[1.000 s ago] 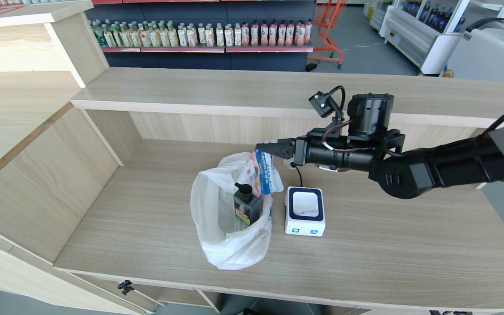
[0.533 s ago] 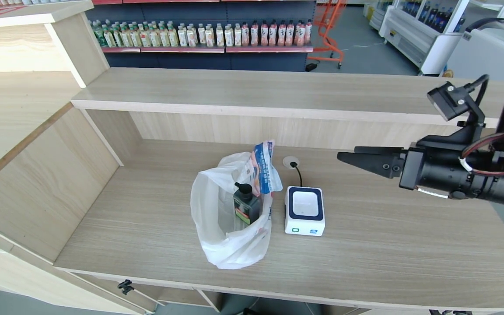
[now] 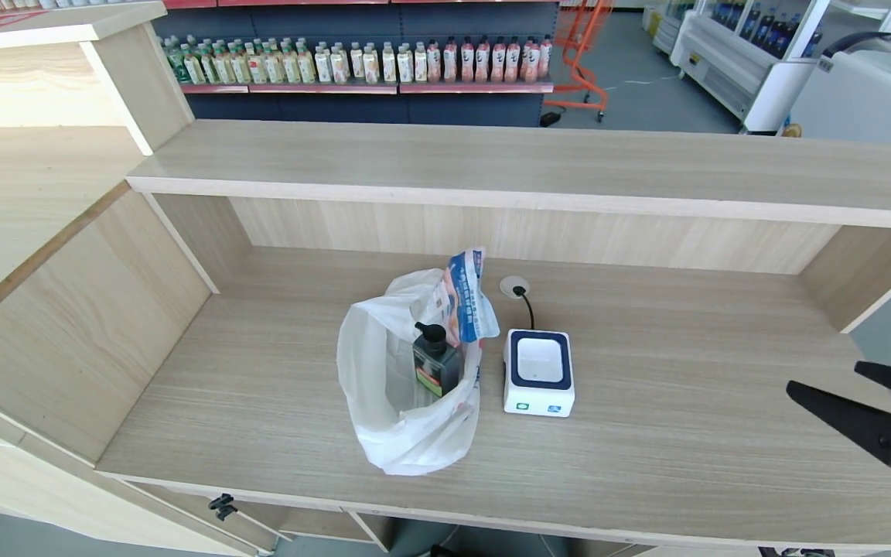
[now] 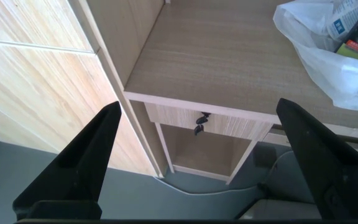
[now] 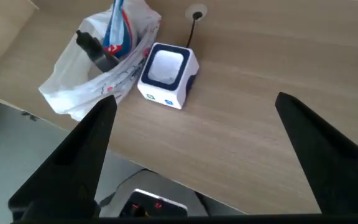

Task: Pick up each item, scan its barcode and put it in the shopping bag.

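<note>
Right gripper (image 3: 824, 375): we log it withdrawn from the bag's rim to the frame's lower right, fingers spread, empty.
Left gripper (image 4: 199, 106): spread, empty.
Blue-and-orange packet (image 3: 467, 298), pump bottle (image 3: 435, 363): inside the shopping bag (image 3: 384, 410), frame centre, beside the scanner (image 3: 539, 373).
We judge the packet delivered.

Bright, even light is falling from above on the pale wood-grain counter top (image 3: 646, 441), and the shadows are looking soft. A mild shade is lying under the long wooden upper shelf (image 3: 492, 162). The white plastic shopping bag (image 3: 372, 387) is glowing slightly, and the white square scanner box with the dark blue frame (image 3: 539, 373) is reflecting a pale sheen. Straight edges are bending near the borders of the head view.
</note>
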You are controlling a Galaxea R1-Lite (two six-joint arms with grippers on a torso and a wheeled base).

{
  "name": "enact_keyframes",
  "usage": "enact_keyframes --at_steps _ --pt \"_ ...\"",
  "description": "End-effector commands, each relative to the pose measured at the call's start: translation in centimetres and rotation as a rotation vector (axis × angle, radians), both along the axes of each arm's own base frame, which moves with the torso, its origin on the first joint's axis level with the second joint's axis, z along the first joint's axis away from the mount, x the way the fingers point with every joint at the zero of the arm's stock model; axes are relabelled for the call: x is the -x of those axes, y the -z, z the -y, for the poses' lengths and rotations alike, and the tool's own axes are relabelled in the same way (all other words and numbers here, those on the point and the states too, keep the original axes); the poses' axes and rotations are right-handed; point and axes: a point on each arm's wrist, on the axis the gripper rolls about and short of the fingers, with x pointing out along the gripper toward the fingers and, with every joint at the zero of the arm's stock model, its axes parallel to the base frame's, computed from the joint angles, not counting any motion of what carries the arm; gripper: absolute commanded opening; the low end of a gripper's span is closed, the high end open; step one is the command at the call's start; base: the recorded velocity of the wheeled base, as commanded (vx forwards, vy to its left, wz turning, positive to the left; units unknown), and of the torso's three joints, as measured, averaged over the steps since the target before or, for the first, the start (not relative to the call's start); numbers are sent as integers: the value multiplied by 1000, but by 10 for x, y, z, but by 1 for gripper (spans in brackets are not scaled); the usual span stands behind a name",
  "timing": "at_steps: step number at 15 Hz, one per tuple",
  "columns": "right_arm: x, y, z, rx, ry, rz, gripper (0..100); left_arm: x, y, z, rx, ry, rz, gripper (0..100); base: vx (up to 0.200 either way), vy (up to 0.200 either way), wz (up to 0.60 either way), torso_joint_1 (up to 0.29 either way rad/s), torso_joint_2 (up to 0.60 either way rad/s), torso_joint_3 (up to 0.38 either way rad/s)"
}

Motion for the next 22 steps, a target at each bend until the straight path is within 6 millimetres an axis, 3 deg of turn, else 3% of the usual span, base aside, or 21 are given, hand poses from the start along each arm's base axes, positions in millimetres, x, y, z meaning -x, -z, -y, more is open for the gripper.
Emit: enact_keyframes --at_steps 1,3,4,5,13,14,22 --pt "88 60 14 48 255 68 100 0 0 0 0 0 -2 100 0 0 0 0 0 0" --pt "111 99 16 84 320 136 100 0 0 0 0 0 -2 100 0 0 0 0 0 0" --pt "120 105 16 105 374 197 100 0 0 0 0 0 -2 100 0 0 0 0 0 0" --pt "123 116 15 98 386 127 100 0 0 0 0 0 0 100 0 0 0 0 0 0" --pt "129 118 16 56 357 192 100 0 0 0 0 0 -2 100 0 0 0 0 0 0" --pt "129 118 16 51 358 192 0 0 0 0 0 0 0 100 0 0 0 0 0 0" --pt "129 118 17 29 364 188 0 0 0 0 0 0 -2 100 0 0 0 0 0 0"
